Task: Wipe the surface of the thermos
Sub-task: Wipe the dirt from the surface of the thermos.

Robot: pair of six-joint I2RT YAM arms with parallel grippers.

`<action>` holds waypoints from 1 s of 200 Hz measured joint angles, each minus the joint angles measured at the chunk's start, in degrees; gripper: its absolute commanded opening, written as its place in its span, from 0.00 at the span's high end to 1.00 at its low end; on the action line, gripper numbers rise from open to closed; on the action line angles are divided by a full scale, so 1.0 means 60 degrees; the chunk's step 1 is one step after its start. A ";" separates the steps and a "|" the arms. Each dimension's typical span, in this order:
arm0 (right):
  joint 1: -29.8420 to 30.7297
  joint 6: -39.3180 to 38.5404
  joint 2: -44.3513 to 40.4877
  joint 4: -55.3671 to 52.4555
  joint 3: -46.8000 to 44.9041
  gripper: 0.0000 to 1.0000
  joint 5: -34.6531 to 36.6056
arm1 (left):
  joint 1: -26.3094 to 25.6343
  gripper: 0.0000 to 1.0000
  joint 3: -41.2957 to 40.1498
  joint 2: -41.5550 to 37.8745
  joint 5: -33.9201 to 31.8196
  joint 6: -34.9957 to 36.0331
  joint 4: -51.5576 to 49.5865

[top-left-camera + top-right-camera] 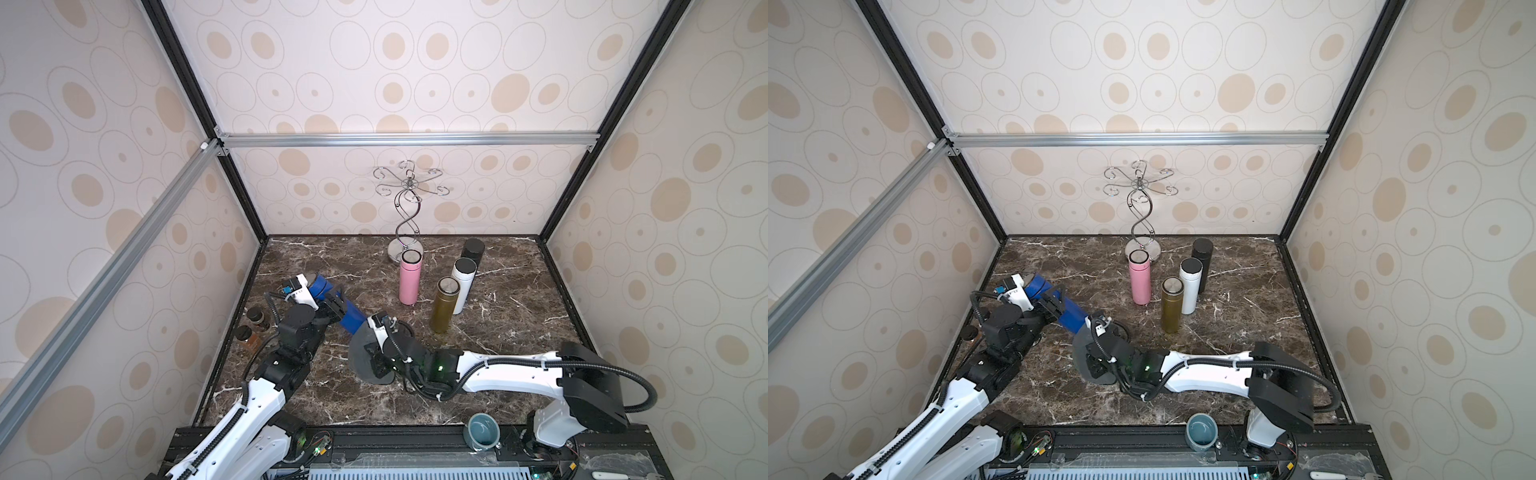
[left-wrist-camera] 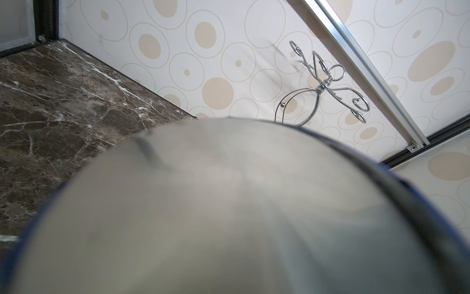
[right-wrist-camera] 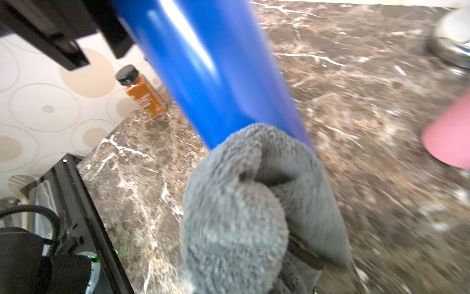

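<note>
We see the left gripper [image 1: 333,304] closed around the middle of the blue thermos [image 1: 354,318]. It holds the thermos tilted over the left part of the marble table [image 1: 498,332]. The steel lid [image 2: 229,203] points up toward the left wall and fills most of the left wrist view. The lower end slants down toward the middle of the table.

The right gripper [image 1: 377,358] is clamped on a grey cloth [image 1: 360,349], which hides most of its jaws. In the right wrist view the cloth [image 3: 241,203] wraps over the lower end of the thermos [image 3: 203,76] and touches it. The blue wall above the cloth is bare up to the left gripper. We cannot tell whether the base rests on the table, because the cloth covers it.

Further back stand a pink bottle [image 1: 410,278], a gold bottle [image 1: 444,305], a white bottle [image 1: 462,286] and a black bottle [image 1: 472,251], well apart from the thermos. A wire stand [image 1: 405,208] stands behind the pink one. Two spice jars [image 1: 257,319] sit by the left wall, near the left arm.
</note>
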 measured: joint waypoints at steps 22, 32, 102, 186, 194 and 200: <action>-0.0182 0.0153 -0.1220 -0.0036 -0.0754 1.00 -0.0452 | -0.0004 1.00 -0.0197 -0.0047 0.0761 0.0616 0.0707; -0.0419 0.0335 -0.1741 -0.0127 -0.0852 1.00 -0.1009 | 0.0000 1.00 -0.0284 -0.0069 0.1344 0.0918 0.1082; -0.3056 0.1483 -0.4251 -0.0350 -0.0648 1.00 -0.4969 | -0.0011 1.00 -0.0302 -0.0295 0.4597 0.2164 0.1698; -0.3610 0.2860 -0.2007 0.0958 0.0521 1.00 -0.8765 | 0.0142 1.00 -0.0718 -0.0546 0.6961 0.2306 0.3034; -0.3625 0.2973 -0.1967 0.1067 0.0495 1.00 -0.8881 | 0.0160 1.00 -0.0812 -0.0601 0.6969 0.2280 0.3162; -0.3625 0.3031 -0.1960 0.1169 0.0444 1.00 -0.8961 | 0.0168 1.00 -0.0863 -0.0663 0.6983 0.2277 0.3228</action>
